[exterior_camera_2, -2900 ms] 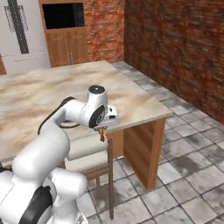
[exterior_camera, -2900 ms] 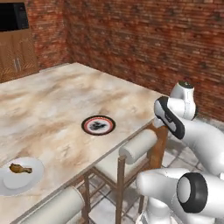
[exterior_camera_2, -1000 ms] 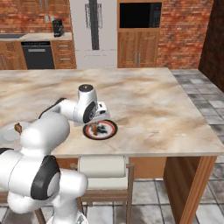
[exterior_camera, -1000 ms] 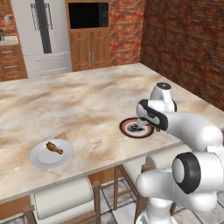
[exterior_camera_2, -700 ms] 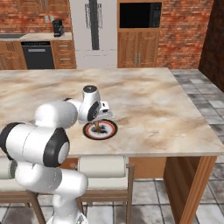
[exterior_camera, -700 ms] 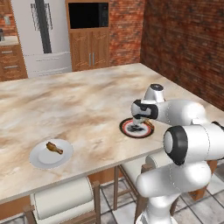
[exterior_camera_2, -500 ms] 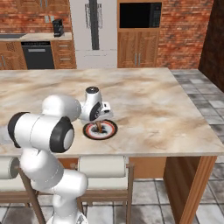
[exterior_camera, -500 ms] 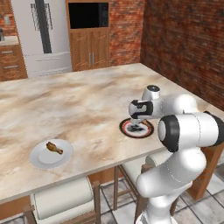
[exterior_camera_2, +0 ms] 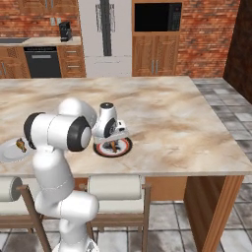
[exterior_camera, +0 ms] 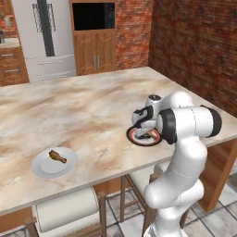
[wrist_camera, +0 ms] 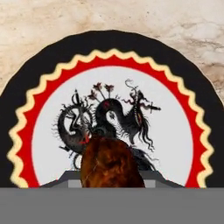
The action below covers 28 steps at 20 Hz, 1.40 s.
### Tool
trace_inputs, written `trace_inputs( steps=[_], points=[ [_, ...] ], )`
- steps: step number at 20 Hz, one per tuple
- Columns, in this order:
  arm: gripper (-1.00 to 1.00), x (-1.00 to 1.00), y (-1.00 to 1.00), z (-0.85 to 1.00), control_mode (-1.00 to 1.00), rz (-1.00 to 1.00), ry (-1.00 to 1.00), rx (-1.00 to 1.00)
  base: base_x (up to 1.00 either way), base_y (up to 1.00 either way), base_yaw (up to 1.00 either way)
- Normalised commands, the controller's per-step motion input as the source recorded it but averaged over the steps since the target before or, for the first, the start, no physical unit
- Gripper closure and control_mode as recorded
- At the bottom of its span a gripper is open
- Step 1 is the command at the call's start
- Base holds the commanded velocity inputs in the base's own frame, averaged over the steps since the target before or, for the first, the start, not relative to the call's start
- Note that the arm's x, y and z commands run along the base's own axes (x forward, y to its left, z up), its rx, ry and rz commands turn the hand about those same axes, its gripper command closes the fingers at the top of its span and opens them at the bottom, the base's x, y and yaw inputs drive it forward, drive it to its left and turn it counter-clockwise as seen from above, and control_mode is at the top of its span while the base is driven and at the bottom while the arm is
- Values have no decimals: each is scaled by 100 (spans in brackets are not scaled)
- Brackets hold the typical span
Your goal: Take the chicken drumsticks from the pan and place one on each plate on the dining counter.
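Observation:
My gripper (exterior_camera: 147, 131) is shut on a golden-brown chicken drumstick (wrist_camera: 111, 164) and hangs just over the plate with the dark rim, red ring and white centre (exterior_camera: 138, 139) (exterior_camera_2: 101, 149) (wrist_camera: 175, 127). In the right base view the gripper (exterior_camera_2: 114, 139) holds the drumstick (exterior_camera_2: 114, 144) low above that plate's centre. At the near left of the dining counter (exterior_camera: 92, 106), a second drumstick (exterior_camera: 58, 156) (exterior_camera_2: 20, 143) lies on the plain white plate (exterior_camera: 41, 169) (exterior_camera_2: 7, 153). The pan is out of view.
Stools with padded backs (exterior_camera: 69, 210) (exterior_camera_2: 115, 188) stand under the counter's near edge. A brick wall (exterior_camera: 199, 46) runs along the right. A fridge (exterior_camera: 44, 37) and wooden cabinets (exterior_camera_2: 156, 54) stand beyond the counter.
Earlier the base drove and the whole view shifted. In the last second the hand lowered a little over the dark-rimmed plate with the drumstick, and the elbow swung up in front.

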Motion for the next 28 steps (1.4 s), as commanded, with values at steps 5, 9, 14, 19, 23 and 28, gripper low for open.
trace_inputs(
  steps=[5, 9, 14, 19, 23, 28],
  points=[
    [100, 33, 0, -24, -100, 0, 3, 0, 0, 0, 0],
    [-100, 33, 0, -23, -100, 0, 4, 0, 0, 0, 0],
    [-100, 18, -2, -6, -100, 2, 13, 0, 0, 0, 0],
    [-100, 0, -4, 28, -100, 3, 15, 0, 0, 0, 0],
    [-100, -6, 0, 58, -100, 7, 8, 0, 0, 0, 0],
    [-100, -44, 0, 66, -100, -1, 6, 0, 0, 0, 0]
  ],
)
